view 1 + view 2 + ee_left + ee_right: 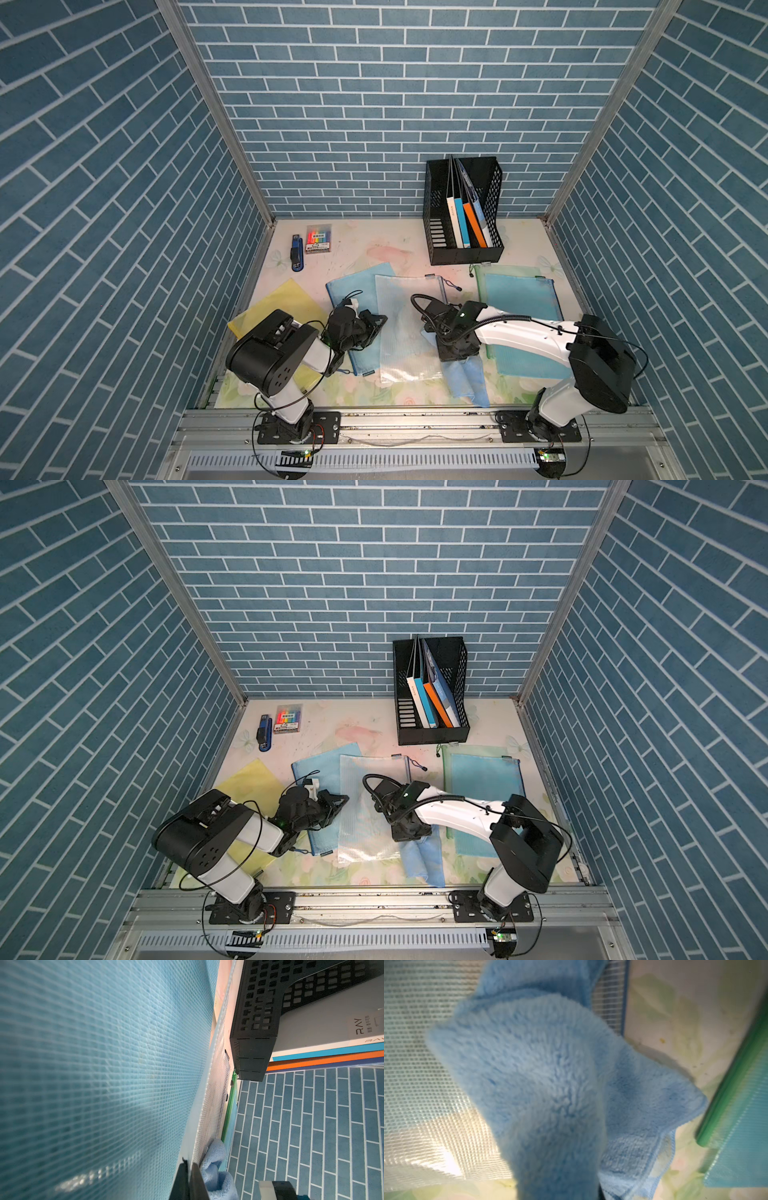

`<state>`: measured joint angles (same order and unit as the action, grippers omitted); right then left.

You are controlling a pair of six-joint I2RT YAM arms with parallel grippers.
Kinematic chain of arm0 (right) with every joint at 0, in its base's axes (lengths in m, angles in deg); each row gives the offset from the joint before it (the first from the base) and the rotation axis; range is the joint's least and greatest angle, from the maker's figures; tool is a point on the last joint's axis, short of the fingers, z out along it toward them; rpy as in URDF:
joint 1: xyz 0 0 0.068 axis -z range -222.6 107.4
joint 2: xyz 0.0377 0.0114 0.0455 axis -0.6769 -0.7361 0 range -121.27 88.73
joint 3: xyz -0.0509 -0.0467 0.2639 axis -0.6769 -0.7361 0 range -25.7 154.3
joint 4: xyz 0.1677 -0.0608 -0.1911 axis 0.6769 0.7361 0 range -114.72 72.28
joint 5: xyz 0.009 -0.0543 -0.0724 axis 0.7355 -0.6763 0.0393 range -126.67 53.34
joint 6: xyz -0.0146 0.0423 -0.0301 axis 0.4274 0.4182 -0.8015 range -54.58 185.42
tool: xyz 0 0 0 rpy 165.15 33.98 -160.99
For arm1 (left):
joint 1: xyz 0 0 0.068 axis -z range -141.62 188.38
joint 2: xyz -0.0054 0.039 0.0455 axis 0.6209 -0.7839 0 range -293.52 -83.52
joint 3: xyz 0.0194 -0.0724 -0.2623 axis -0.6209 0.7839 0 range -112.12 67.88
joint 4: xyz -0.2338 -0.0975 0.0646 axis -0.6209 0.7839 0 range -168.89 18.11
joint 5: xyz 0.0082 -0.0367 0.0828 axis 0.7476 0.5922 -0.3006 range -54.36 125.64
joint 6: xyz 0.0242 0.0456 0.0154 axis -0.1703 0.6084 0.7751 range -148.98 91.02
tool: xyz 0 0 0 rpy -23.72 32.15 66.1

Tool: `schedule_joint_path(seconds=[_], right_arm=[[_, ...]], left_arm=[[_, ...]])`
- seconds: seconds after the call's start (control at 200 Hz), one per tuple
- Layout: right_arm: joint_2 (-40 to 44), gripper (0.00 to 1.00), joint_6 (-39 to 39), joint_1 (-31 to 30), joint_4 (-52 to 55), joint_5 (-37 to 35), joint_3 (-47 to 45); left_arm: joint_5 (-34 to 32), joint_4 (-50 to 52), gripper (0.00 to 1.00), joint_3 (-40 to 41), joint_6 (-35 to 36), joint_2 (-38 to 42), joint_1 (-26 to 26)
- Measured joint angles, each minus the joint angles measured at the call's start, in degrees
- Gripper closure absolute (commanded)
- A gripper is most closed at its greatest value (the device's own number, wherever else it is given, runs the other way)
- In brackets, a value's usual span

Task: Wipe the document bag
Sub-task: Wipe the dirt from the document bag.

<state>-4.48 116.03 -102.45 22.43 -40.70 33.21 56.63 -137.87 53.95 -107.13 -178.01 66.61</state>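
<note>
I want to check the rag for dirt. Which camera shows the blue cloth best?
The right wrist view: the blue cloth fills the frame, with its pile visible. In both top views it is small and partly hidden. The left wrist view catches only a fold.

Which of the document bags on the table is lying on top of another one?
The clear white mesh bag in the middle: its edge overlaps the blue bag. The yellow bag and green-zipped bag lie off to the sides.

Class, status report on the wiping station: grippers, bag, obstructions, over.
Left gripper shut on clear bag, left edge. Right gripper shut on blue cloth at bag's right edge, cloth mostly on the table. Blue bag lies partly underneath.
</note>
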Motion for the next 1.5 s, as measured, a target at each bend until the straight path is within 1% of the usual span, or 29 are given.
schedule_joint_path(seconds=[0.07,0.15,0.27,0.4,0.575,0.67,0.75,0.865,0.985,1.075,1.135,1.2,1.385,1.435,1.5], right_arm=[[-4.79,1.0,-0.22,-2.89,-1.44,1.16,4.35],[-10.14,1.0,-1.7,-6.51,-6.75,3.85,9.38],[-12.76,1.0,-2.86,-9.6,-15.8,8.2,10.58],[-12.94,1.0,-2.97,-9.79,-19.26,10.32,10.56],[-12.79,1.0,-2.6,-9.07,-19.28,10.49,9.57],[-9.31,1.0,-1.27,-8.15,-19.28,10.25,4.31],[-3.67,1.0,0.04,-6.12,-16.35,8.57,-1.31],[4.74,1.0,1.18,-2.08,-10.88,5.29,-7.13],[10.93,1.0,2.16,1.62,-5.57,1.77,-10.51],[11.78,1.0,2.82,2.05,-3.61,0.42,-10.71],[9.86,1.0,3.13,1.7,-2.86,0.26,-9.29],[5.16,1.0,3.08,0.48,-2.36,0.13,-5.38],[-12.2,1.0,1.01,-6.19,-4.44,1.31,13.55],[-14.67,1.0,0.35,-7.65,-6.27,2.47,16.48],[-15.74,1.0,-0.02,-9.16,-9.55,4.44,17.44]], left_arm=[[-0.35,0.2,1.0,-0.15,0.04,0.0,0.09],[-0.42,0.33,1.0,-0.35,0.0,0.0,0.15],[-0.39,0.13,1.0,-0.42,-0.37,0.0,0.17],[-0.39,0.22,1.0,-0.55,-0.52,0.0,0.17],[-0.31,0.76,1.0,-0.94,-0.28,0.0,0.17],[0.13,1.55,1.0,-1.36,0.42,0.0,0.17],[0.7,1.73,1.0,-1.68,0.9,0.0,0.15],[1.18,2.08,1.0,-2.1,1.6,0.0,0.15],[1.4,2.19,1.0,-2.32,1.9,0.0,0.15],[1.46,2.21,1.0,-2.34,1.92,0.0,0.15],[1.49,2.21,1.0,-2.34,1.92,0.0,0.15],[1.49,2.19,1.0,-2.34,1.88,0.0,0.15],[1.25,2.1,1.0,-2.67,1.29,-0.15,0.31],[1.18,1.92,1.0,-2.93,0.87,-0.35,0.37],[1.09,1.49,1.0,-3.08,0.46,-0.55,0.42]])
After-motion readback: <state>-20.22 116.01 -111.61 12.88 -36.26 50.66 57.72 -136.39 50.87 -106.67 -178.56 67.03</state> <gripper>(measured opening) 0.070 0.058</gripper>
